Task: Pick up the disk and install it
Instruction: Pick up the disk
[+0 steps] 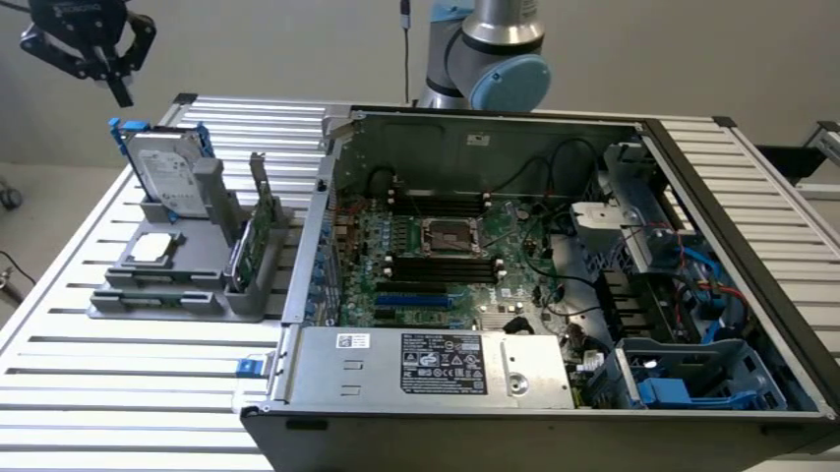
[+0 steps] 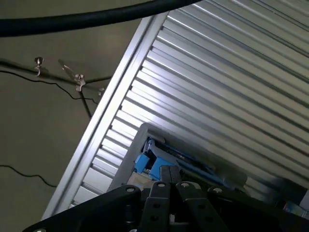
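As the disk (image 1: 168, 169) stands upright, closed fingers (image 1: 120, 87) hover — clear above its edge.

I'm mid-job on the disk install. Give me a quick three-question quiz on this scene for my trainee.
1. True or false: the gripper is holding the disk.
2. The disk is: A) standing on edge in the grey holder; B) lying flat in the grey holder; C) hanging from the gripper.
3. Fill in: the gripper's jaws are ____.

Key: 1 false; 2 A; 3 shut.
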`<act>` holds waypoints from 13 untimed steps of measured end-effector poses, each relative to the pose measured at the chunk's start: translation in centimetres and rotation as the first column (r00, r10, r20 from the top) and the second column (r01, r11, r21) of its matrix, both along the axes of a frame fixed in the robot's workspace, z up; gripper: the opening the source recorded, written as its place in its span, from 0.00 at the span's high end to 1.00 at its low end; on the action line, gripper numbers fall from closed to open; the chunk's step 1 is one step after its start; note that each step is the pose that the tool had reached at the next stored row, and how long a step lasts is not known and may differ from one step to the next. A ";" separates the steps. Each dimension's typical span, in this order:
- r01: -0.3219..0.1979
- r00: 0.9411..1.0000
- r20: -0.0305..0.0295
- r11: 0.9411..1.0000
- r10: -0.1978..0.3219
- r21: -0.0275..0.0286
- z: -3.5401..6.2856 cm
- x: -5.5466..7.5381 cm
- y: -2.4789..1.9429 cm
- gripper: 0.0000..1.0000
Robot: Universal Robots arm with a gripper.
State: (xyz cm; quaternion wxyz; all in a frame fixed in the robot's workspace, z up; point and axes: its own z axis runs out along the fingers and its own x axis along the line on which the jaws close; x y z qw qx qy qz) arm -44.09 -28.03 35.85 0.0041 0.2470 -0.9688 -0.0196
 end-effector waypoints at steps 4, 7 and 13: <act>-0.072 0.997 0.000 0.997 0.072 0.000 0.00 0.0 0.01 0.89; -0.126 0.992 0.000 0.992 0.126 0.000 0.00 0.0 0.00 0.89; -0.234 0.972 0.000 0.972 0.234 0.000 0.00 0.0 0.00 0.89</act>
